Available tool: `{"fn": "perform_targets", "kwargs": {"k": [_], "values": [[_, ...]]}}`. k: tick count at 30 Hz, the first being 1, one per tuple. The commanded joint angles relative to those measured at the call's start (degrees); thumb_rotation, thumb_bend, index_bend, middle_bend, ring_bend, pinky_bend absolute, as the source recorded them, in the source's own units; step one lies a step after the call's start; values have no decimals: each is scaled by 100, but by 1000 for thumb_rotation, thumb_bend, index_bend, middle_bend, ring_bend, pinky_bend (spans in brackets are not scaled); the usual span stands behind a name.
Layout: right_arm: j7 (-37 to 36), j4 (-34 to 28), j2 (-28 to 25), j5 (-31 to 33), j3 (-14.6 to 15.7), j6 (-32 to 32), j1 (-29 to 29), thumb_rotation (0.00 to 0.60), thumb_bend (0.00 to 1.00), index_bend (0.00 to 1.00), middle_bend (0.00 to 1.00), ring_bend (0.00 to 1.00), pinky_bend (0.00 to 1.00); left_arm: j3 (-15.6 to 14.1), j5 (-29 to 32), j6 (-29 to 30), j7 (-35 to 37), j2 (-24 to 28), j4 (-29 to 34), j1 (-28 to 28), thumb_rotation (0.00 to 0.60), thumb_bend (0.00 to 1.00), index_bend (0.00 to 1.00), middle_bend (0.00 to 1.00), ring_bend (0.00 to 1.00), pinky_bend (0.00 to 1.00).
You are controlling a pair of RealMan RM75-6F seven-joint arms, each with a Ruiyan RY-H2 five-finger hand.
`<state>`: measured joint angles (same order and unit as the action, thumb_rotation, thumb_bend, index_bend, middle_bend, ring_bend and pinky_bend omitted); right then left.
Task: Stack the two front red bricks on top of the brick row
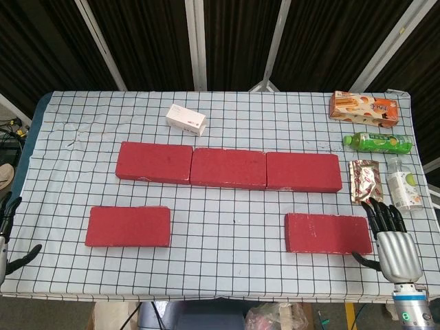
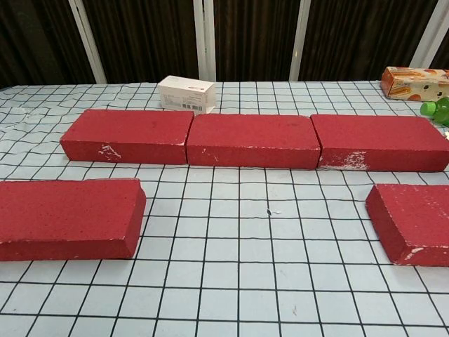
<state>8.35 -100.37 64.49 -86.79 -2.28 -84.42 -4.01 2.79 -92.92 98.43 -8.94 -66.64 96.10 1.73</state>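
Note:
Three red bricks lie end to end as a row across the middle of the checked table. Two more red bricks lie in front: the front left brick and the front right brick. My right hand hovers just right of the front right brick, fingers spread and holding nothing. My left hand shows only partly at the table's left edge, well left of the front left brick, fingers apart and empty. Neither hand appears in the chest view.
A small white box stands behind the row. At the far right sit an orange snack box, a green bottle, a snack packet and a clear bottle.

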Motion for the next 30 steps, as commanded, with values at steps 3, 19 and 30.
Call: {"fn": "perform_targets", "kwargs": {"k": [3, 19, 30], "values": [[29, -66, -44, 67, 32, 85, 2, 600, 153, 0, 0, 0, 0, 0, 9, -18, -17, 6, 8, 0, 600, 0, 45, 0, 0, 205], [184, -602, -414, 101, 335, 1078, -335, 600, 153, 0, 0, 0, 0, -22, 83, -76, -133, 39, 123, 37, 600, 0, 45, 0, 0, 211], [773, -900, -400, 1206, 9, 2615, -1281, 600, 153, 0, 0, 0, 0, -16, 199, -221, -424, -10, 208, 7, 600, 0, 45, 0, 0, 213]]}}
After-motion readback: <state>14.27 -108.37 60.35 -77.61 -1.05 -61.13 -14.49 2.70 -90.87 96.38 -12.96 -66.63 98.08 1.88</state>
